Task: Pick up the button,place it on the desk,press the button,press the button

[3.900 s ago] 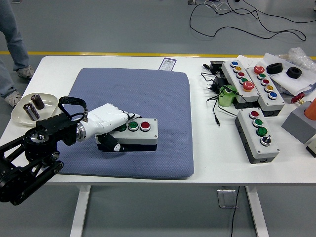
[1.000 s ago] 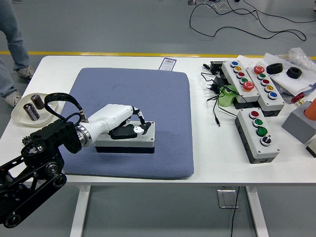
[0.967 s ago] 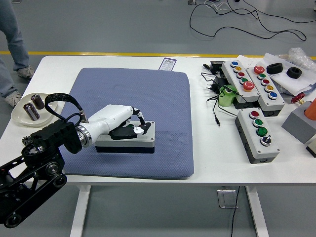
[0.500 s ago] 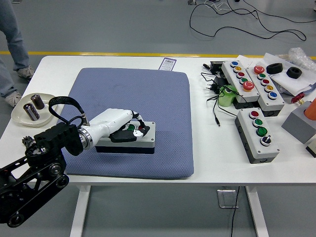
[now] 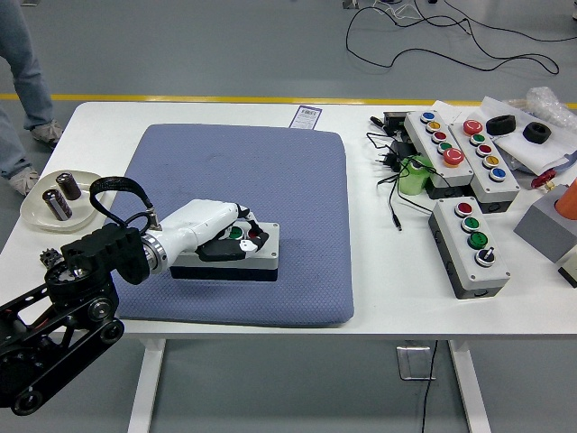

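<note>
One arm in view: the left, black and jointed, enters from the desk's (image 5: 225, 113) near-left corner and slopes up onto the blue mat (image 5: 270, 180). Left hand (image 5: 219, 234), white shell with black finger joints, lies palm-down over the button box (image 5: 236, 256). Fingers curled downward, tips on the box's top face by its red and green buttons; hand grips nothing. Box: grey rectangular plastic, dark base, flat on the mat's near half, left of centre. Mat quilted, soft, rounded corners. Three more button boxes (image 5: 469, 244) sit at the desk's right side among black cables. White dish (image 5: 36, 212) with two dark cylinders at the left edge. A person's legs (image 5: 22, 72) stand beyond the far-left corner.
</note>
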